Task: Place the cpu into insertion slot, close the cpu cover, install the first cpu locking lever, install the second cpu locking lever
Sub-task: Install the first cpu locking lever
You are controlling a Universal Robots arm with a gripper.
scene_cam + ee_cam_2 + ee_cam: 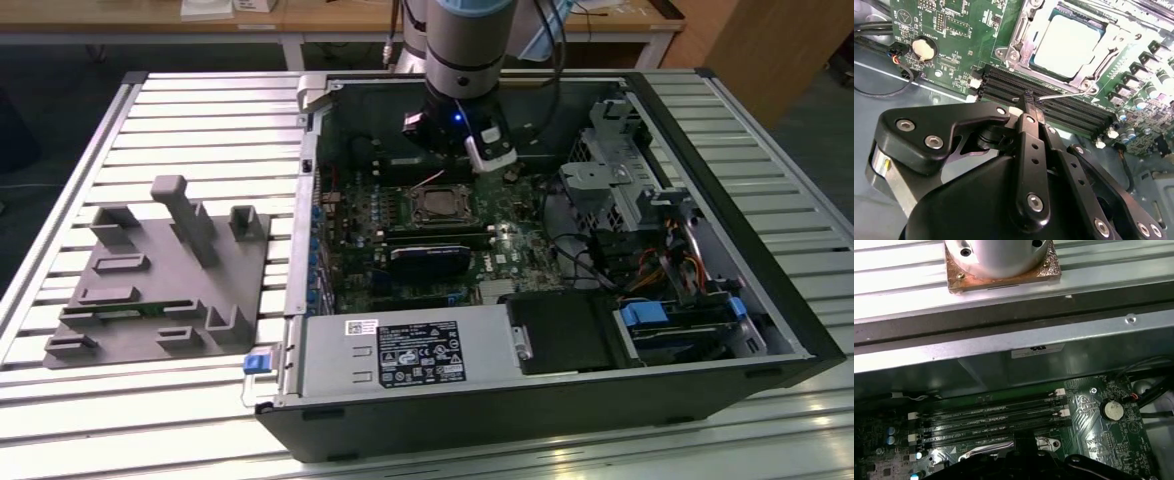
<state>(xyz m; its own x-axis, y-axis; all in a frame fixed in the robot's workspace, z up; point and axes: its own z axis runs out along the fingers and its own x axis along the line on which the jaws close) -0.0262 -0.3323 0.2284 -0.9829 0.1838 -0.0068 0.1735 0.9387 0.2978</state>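
In the second wrist view the pale silvery cpu (1068, 46) lies flat in the insertion slot (1093, 89) on the green board. The silvery cpu cover (1023, 44) is folded down around it. A thin wire locking lever (1064, 95) runs along the socket's edge beside the memory slots. My gripper (1027, 102) is shut, and its black tip touches the lever's free end. The exterior view shows the gripper (470, 165) inside the case, just behind the insertion slot (438, 205). The gripper's dark body (1019, 452) also appears in the first wrist view.
The open computer case (747, 300) lies on a slatted metal table. Black memory slots (989, 420) and a coin battery (1113, 410) sit near the socket. A drive cage and cables (627, 190) fill the exterior view's right. A grey fixture plate (160, 280) lies to the left of the case.
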